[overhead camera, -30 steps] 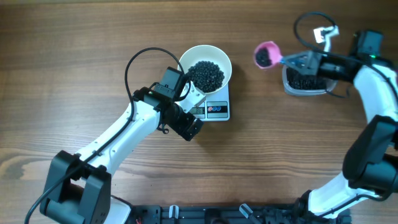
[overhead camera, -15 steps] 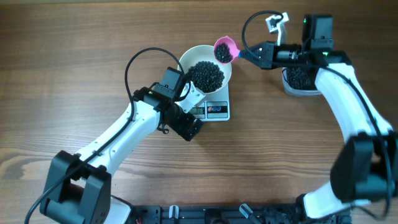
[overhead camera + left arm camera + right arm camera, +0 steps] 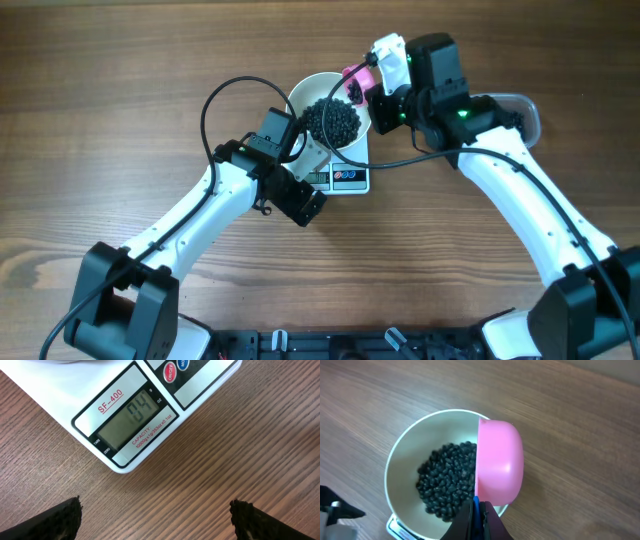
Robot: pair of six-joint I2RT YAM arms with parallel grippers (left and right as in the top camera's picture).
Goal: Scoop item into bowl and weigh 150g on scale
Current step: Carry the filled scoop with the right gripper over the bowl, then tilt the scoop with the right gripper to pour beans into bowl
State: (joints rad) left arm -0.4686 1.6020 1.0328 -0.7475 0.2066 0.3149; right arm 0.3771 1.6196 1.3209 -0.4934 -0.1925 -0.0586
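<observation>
- Beans (image 3: 445,480) lie heaped in your white bowl (image 3: 400,460), which stands on the scale (image 3: 125,415).
- Your right gripper (image 3: 479,510) is clamped tight on the handle of the pink scoop (image 3: 500,467), which is tipped on its side over the bowl's rim.
- Your left gripper (image 3: 155,515) hangs spread wide and empty, just in front of the scale's display (image 3: 131,416).

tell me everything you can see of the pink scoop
The pink scoop is a smooth, plastic-looking cup with a thin blue handle. The right pincer is shut on that handle. The scoop is tipped sideways over the white bowl edge, rounded back toward the wrist camera, mouth facing the beans. Black beans are still inside it.
</observation>
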